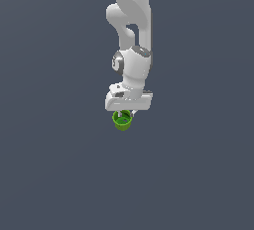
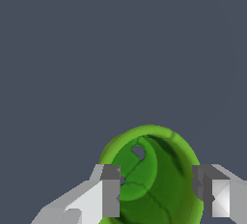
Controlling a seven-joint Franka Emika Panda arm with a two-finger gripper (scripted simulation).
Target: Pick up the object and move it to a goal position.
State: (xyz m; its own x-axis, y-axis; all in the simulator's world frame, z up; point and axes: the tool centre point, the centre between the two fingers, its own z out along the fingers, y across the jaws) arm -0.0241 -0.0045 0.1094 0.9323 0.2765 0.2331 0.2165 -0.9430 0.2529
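A plain dark grey-blue surface (image 1: 54, 164) fills both views; whether the green cup (image 1: 122, 120) rests on it is unclear.

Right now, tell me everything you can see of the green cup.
The green cup is small, bright green and smooth, with a thicker rim and a darker inside that has a small hole. It sits directly under the white gripper, narrower than it. In the wrist view its opening faces the camera, one finger over the inside, the other outside the wall. Whether the pads press it is unclear.
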